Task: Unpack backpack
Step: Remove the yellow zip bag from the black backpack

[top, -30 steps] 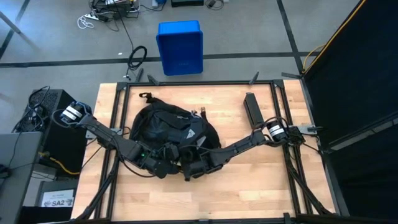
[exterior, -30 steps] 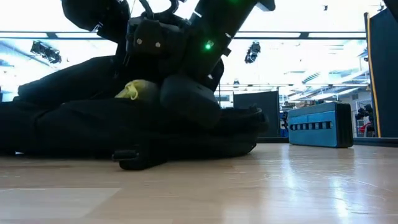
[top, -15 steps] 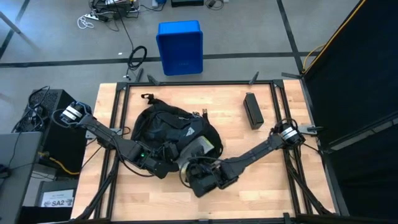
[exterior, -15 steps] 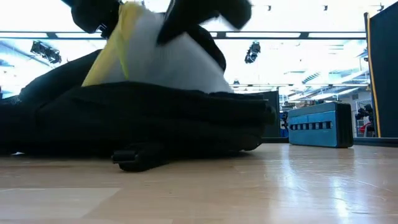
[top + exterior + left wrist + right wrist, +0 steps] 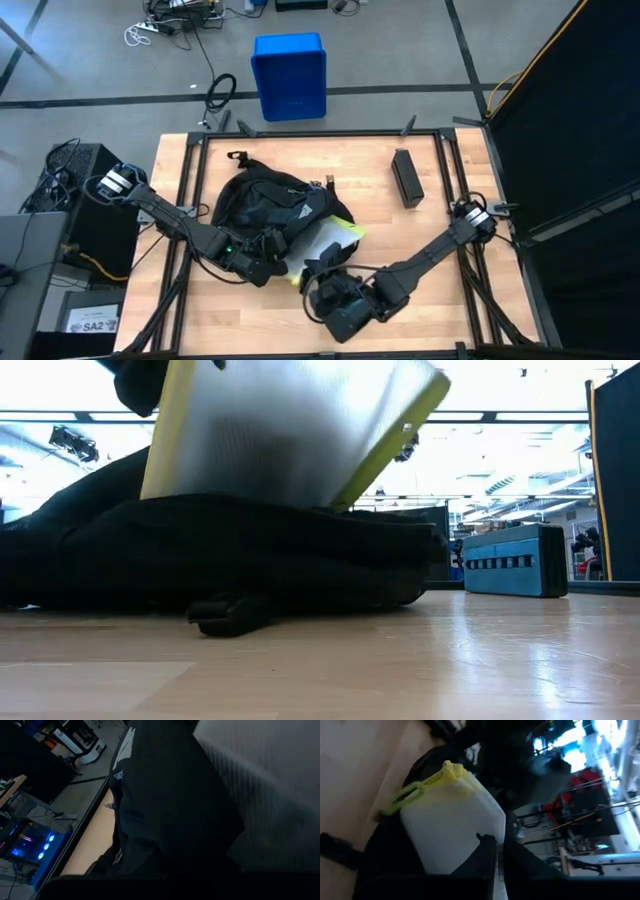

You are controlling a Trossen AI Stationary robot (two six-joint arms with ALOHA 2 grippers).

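The right end effector [image 5: 322, 262], near the counter's front edge, is clamped on the edge of a pale flat pouch with yellow-green trim [image 5: 330, 243], lifting it half out of the backpack [image 5: 270, 205] so it clears the opening. The left end effector [image 5: 268, 265] is closed on the backpack's fabric beside the opening, probably to hold it down. The backpack lies left of the counter's [image 5: 420, 270] middle.

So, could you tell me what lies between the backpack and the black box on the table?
Bare wood of the table lies between the backpack and the black box, as the high view shows.
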